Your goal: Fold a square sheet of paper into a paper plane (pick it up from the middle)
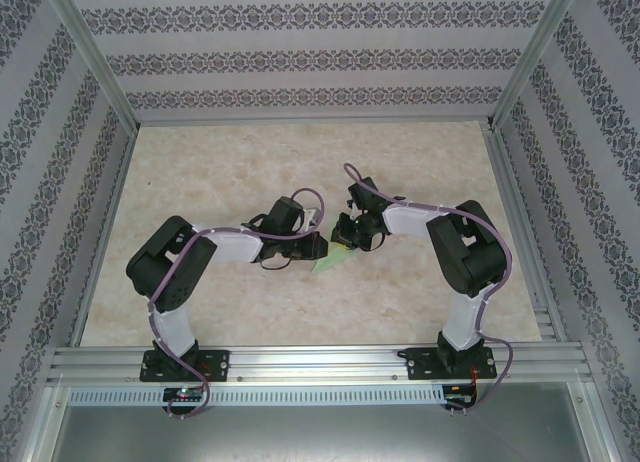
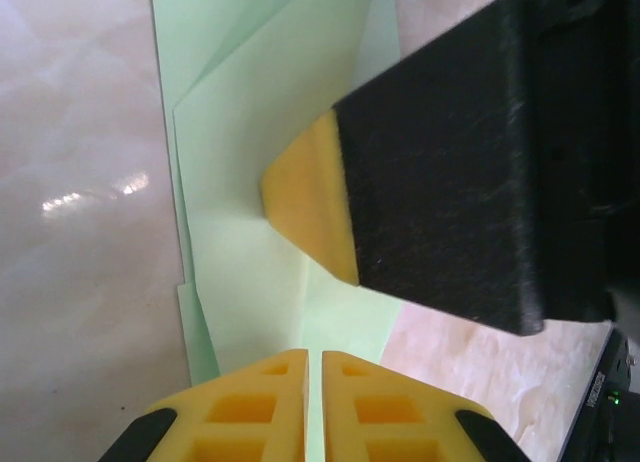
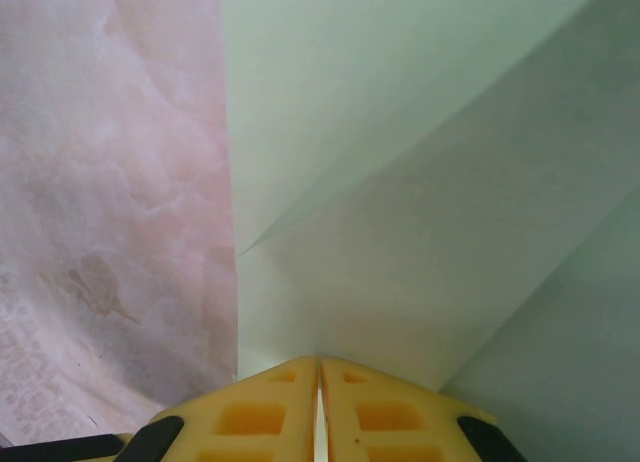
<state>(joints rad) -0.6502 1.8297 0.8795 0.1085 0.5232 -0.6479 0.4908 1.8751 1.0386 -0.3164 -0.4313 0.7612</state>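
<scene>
My left gripper (image 2: 313,392) sits at the bottom edge of the left wrist view. Its two yellow fingers are pressed together with only a hairline slit between them. The paper (image 2: 240,252) runs as a pale green band from the top of that frame down to the fingertips. It is folded, with slanting layered edges in the upper part. I cannot tell whether any of it is caught between those fingers.

My right gripper (image 3: 318,397) is at the bottom centre of the right wrist view, fingers likewise closed tight, tips at the paper. There the paper covers the centre and right, crossed by diagonal folds, and the marbled table (image 3: 120,182) shows along the left.

Back in the left wrist view, one yellow pad (image 2: 310,197) of the right gripper, on its black finger, reaches in from the right and rests against the paper at mid-frame.

From above, the paper lies at the middle of the table, a green tip poking out below where both grippers meet.
</scene>
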